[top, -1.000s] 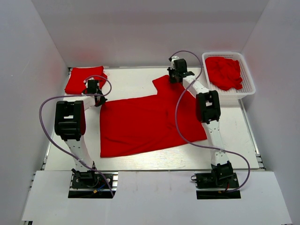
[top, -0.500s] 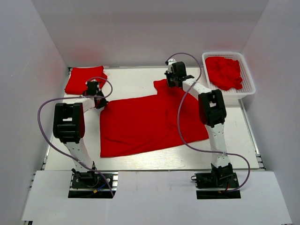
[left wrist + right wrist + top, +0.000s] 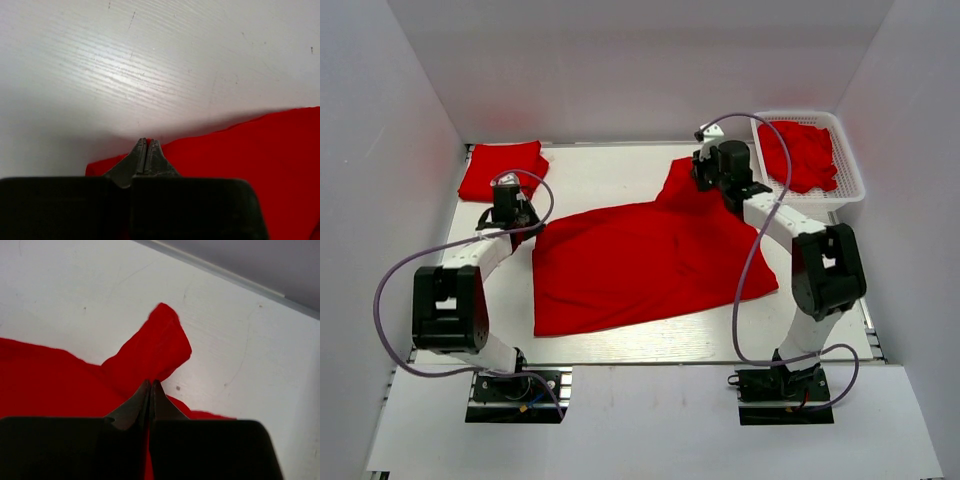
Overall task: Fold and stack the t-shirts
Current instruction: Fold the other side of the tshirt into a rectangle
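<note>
A bright red t-shirt (image 3: 640, 255) lies spread across the middle of the table. My left gripper (image 3: 520, 222) is shut on its upper left corner. In the left wrist view the closed fingertips (image 3: 146, 142) pinch the cloth edge (image 3: 260, 160). My right gripper (image 3: 698, 183) is shut on the shirt's upper right part by the sleeve. In the right wrist view the fingers (image 3: 151, 383) meet on red cloth, and the sleeve (image 3: 160, 345) sticks out beyond them. The shirt's top edge runs taut between the two grippers. A folded red t-shirt (image 3: 500, 170) rests at the back left.
A white mesh basket (image 3: 817, 207) stands at the back right with crumpled red t-shirts (image 3: 800, 150) inside. White walls close in the table on three sides. Purple cables loop off both arms. A metal rail (image 3: 220, 272) edges the table's far side.
Both grippers have shut on the shirt. The right arm's elbow swung out to the right and its gripper shifted right, drawing the sleeve corner up. The left arm's elbow dropped nearer.
</note>
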